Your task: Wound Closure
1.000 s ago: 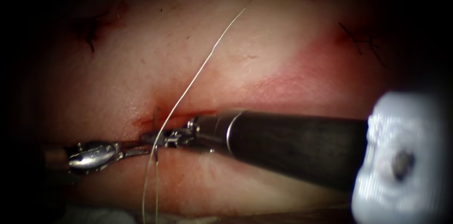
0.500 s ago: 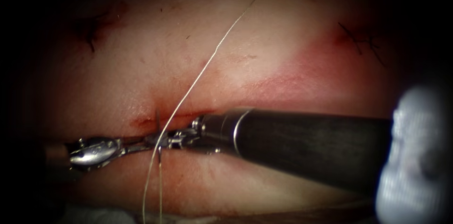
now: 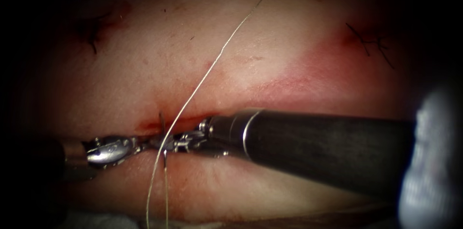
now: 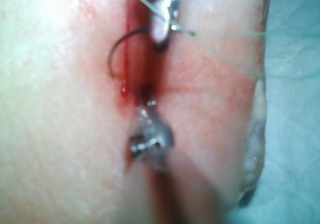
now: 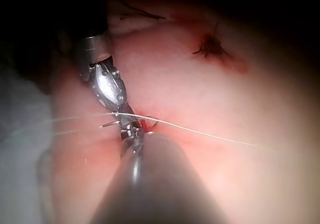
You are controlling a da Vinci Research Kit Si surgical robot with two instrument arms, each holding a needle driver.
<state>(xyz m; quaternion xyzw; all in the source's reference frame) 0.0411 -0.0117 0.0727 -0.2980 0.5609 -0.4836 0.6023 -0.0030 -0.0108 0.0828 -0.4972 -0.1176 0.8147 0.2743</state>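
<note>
I see the thread (image 3: 155,181) run from the bottom of the frame up to the top, crossing the cut (image 3: 193,119). At the middle, my right tool (image 3: 179,142) comes in from the right, its jaws clenched on the needle (image 3: 162,124) near its back end. The needle's tip is in the tissue (image 3: 251,55) above the cut. My left tool (image 3: 144,144) meets it from the left; I cannot tell how its jaws stand.

pale cloth (image 4: 295,109) beside the slab; older dark stitches (image 3: 369,41) upper right
</note>
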